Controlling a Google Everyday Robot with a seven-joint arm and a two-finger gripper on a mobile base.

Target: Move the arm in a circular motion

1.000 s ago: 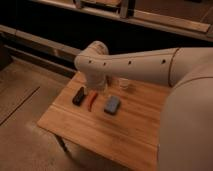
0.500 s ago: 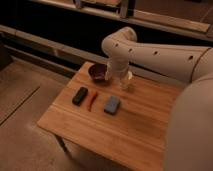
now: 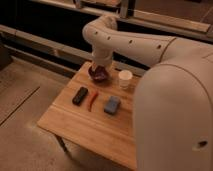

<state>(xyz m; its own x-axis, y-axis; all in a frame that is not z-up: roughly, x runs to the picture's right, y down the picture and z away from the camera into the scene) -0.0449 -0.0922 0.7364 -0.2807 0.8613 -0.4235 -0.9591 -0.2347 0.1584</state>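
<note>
The cream-white arm (image 3: pixel 150 47) fills the right side of the camera view. It reaches left to a rounded elbow (image 3: pixel 101 27), then drops to a short cylindrical end (image 3: pixel 102 59). The gripper (image 3: pixel 100 69) is at that lower end, right above a dark red bowl (image 3: pixel 99 75) near the far edge of the wooden table (image 3: pixel 75 125). The arm's end covers the gripper from this angle.
On the table are a black flat object (image 3: pixel 80 95), a thin red object (image 3: pixel 92 100), a blue block (image 3: pixel 112 105) and a white cup (image 3: pixel 125 79). A dark rail and wall run behind the table. Bare floor lies to the left.
The arm's lower end has swung from above the table's middle to the right, then back and left to the far edge over the bowl. The objects on the table have not moved.
</note>
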